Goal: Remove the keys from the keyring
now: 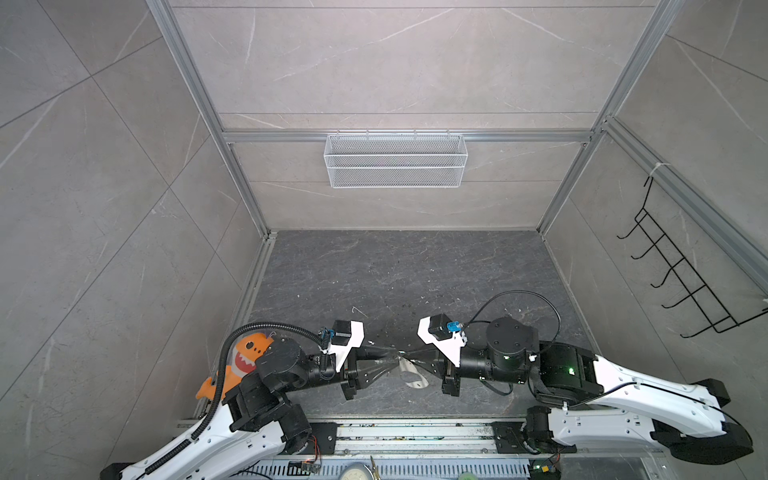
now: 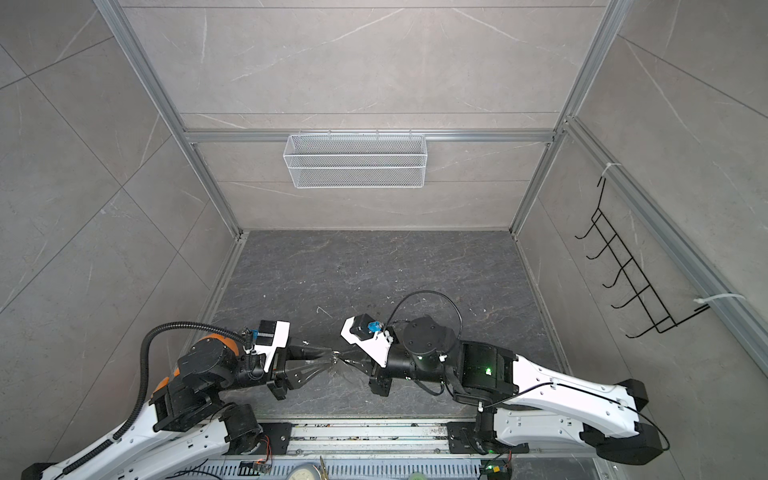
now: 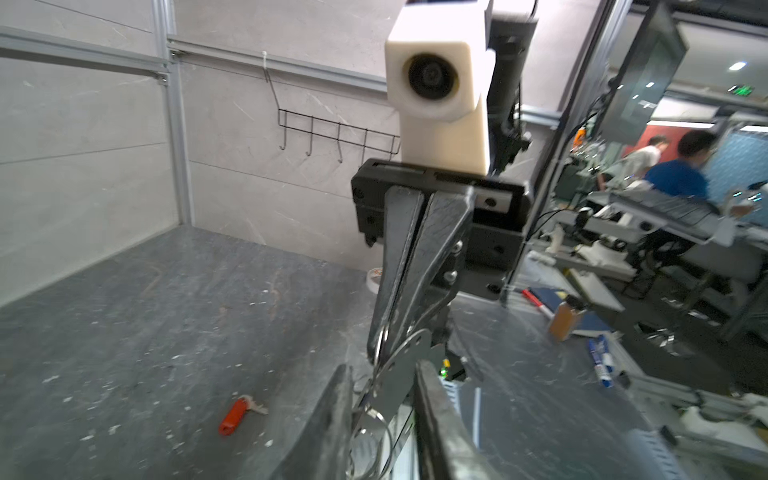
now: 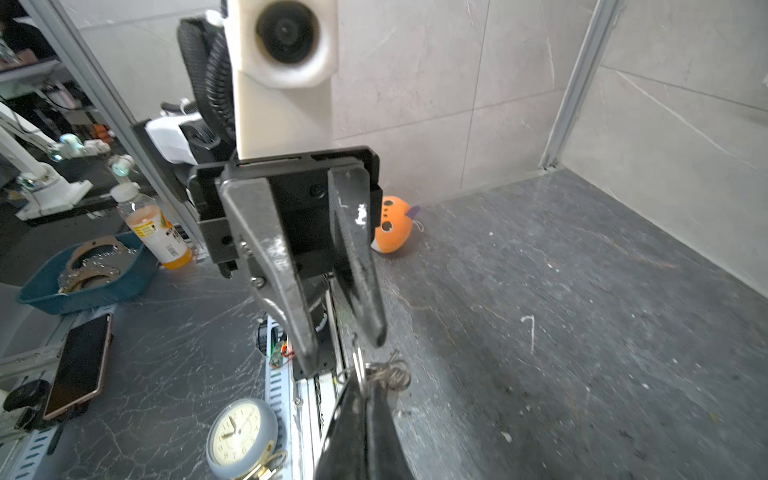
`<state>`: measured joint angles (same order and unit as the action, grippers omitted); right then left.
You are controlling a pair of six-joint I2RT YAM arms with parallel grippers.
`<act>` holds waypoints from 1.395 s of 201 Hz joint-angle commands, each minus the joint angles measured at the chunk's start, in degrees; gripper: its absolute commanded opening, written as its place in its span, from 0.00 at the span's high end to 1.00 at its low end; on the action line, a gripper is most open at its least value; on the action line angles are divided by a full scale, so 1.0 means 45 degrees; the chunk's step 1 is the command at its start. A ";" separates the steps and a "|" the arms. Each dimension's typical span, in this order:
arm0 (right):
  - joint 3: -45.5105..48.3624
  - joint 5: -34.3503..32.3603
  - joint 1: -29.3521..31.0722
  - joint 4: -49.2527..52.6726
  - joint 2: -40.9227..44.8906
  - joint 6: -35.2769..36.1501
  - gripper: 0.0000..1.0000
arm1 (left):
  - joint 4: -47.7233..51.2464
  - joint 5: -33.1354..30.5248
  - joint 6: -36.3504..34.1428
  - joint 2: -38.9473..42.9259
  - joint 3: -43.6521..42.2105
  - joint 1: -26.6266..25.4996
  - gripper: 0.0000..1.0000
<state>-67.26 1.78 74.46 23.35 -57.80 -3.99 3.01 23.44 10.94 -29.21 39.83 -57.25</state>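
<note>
In both top views my two grippers meet tip to tip over the front of the dark floor. My right gripper (image 1: 405,355) (image 4: 360,384) is shut on the keyring, pinching its thin metal edge (image 4: 356,365) next to a bunched chain (image 4: 390,372). The keyring's grey plate (image 3: 401,374) (image 1: 411,376) hangs between the spread fingers (image 3: 338,415) of my left gripper (image 3: 384,368) (image 1: 392,360), which is open. A wire ring (image 3: 376,436) dangles below the plate. One key with a red tag (image 3: 236,413) lies loose on the floor.
An orange plush toy (image 1: 245,357) (image 4: 392,230) sits by the left arm. A white mesh basket (image 1: 395,160) hangs on the back wall and a black hook rack (image 1: 685,270) on the right wall. Beyond the front rail are a clock (image 4: 241,436), a phone (image 4: 81,365) and a blue tray (image 4: 87,274).
</note>
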 commanded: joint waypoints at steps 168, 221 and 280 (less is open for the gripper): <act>-0.8320 -0.2436 0.0052 1.2418 -0.5984 0.0079 1.00 | 0.3276 -0.0843 -0.0067 -0.1731 0.2097 -0.0026 0.62; -0.7744 -0.1103 0.0095 1.0884 -0.5241 0.0042 1.00 | 0.1776 0.0429 0.0188 -0.1984 0.1305 -0.0023 0.62; -0.7442 -0.0812 0.0110 1.0401 -0.5178 0.0090 1.00 | 0.1537 0.0514 0.0099 -0.2419 0.1333 -0.0031 0.70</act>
<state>-101.45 -3.40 74.46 73.12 -81.95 -3.81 13.19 23.29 11.57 -40.53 45.67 -57.17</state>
